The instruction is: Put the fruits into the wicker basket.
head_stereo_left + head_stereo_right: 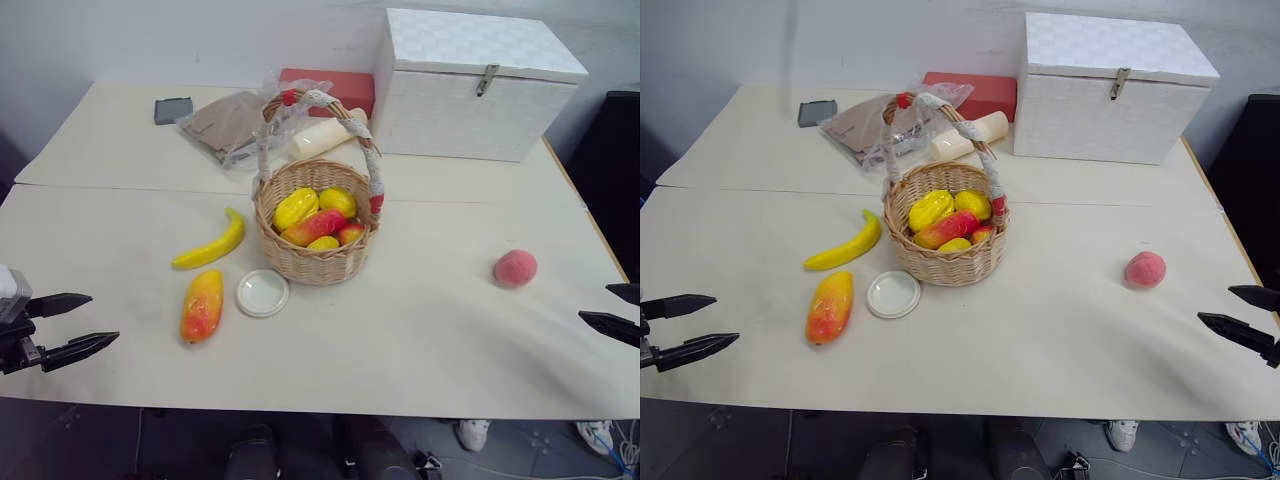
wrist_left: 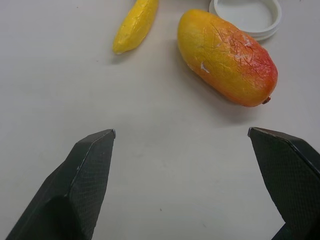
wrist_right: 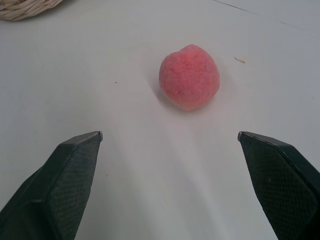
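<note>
The wicker basket [image 1: 315,235] stands near the middle of the worktop [image 1: 430,330], its white-wrapped handle arching above several yellow and red toy fruits already inside. Three fruits lie outside it. The banana [image 1: 211,244] rests just to the basket's left side, apart from it. The mango [image 1: 202,305] lies nearer the front edge, below the banana, with a flat white lid [image 1: 263,293] just beside it, between mango and basket. The peach [image 1: 515,267] sits alone, well apart, toward the right edge.

The left gripper [image 1: 68,324] hangs at the front left corner, jaws wide and holding nothing, pointed toward the mango. The right gripper [image 1: 618,310] is at the right edge, also spread wide and empty, facing the peach.

Along the back edge stand a large white box [image 1: 475,85] with a metal latch, a red box [image 1: 330,88] and a cream cylinder [image 1: 325,137] in plastic wrap.
</note>
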`<action>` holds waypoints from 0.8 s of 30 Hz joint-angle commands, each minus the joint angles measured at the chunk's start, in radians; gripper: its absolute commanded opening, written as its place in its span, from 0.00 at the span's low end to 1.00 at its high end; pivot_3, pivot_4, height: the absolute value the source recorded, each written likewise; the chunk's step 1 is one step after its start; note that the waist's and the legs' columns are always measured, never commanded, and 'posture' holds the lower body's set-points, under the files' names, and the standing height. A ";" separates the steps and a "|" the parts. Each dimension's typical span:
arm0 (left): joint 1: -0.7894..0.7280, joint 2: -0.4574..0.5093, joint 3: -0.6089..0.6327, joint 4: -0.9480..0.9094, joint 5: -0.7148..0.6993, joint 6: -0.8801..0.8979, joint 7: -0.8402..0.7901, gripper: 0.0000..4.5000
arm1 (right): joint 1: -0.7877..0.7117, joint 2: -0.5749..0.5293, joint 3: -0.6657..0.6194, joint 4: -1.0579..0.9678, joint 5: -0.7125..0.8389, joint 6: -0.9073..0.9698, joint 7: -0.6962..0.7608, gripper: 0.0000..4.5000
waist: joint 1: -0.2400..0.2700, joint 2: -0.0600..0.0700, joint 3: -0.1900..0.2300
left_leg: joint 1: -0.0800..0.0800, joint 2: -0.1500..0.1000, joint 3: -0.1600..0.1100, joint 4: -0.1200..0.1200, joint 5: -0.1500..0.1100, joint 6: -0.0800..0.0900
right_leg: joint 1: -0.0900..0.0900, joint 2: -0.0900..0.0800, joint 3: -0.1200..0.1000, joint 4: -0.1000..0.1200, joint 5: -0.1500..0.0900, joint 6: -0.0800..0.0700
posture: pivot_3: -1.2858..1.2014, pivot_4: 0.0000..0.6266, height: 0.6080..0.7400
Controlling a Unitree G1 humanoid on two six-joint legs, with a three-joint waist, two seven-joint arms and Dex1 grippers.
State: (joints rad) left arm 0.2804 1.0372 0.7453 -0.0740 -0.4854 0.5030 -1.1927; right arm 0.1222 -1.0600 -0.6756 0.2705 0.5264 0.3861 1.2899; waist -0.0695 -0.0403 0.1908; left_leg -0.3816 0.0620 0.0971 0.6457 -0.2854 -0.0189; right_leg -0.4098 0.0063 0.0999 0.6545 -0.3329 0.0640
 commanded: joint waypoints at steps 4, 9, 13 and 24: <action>-0.005 0.001 0.018 -0.007 -0.002 -0.001 0.009 0.99 | 0.005 -0.012 -0.028 0.009 -0.004 -0.031 0.008 1.00 | -0.010 0.000 0.000 | 0.000 0.000 0.000 0.000 0.000 0.000 | 0.000 0.000 0.000 0.000 0.000 0.000 | 0.52 0.24 1.00; -0.019 0.004 0.001 -0.002 0.002 -0.013 0.012 0.99 | 0.012 -0.013 -0.019 0.018 -0.018 -0.035 0.001 1.00 | -0.015 0.000 0.000 | 0.000 0.000 0.000 0.000 0.000 0.000 | 0.000 0.000 0.000 0.000 0.000 0.000 | 0.52 0.24 1.00; -0.031 0.006 -0.005 0.005 0.007 -0.019 0.017 0.99 | 0.009 -0.010 -0.018 0.027 -0.024 -0.043 0.004 1.00 | -0.016 0.000 0.000 | 0.000 0.000 0.000 0.000 0.000 0.000 | 0.000 0.000 0.000 0.000 0.000 0.000 | 0.52 0.24 1.00; -0.123 0.004 -0.069 -0.011 -0.006 -0.022 0.036 0.99 | -0.003 -0.019 -0.023 0.048 -0.032 -0.069 0.008 1.00 | -0.014 0.000 0.000 | 0.001 0.000 0.000 0.001 0.000 0.000 | 0.000 0.001 0.000 0.001 0.000 0.001 | 0.52 0.24 1.00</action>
State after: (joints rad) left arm 0.1765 1.0369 0.6806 -0.0650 -0.4754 0.4866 -1.1615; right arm 0.1243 -1.0600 -0.6756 0.3218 0.4875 0.3265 1.2936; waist -0.0838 -0.0399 0.1907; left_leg -0.3810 0.0619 0.0974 0.6469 -0.2854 -0.0188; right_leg -0.4094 0.0069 0.1001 0.6561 -0.3326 0.0646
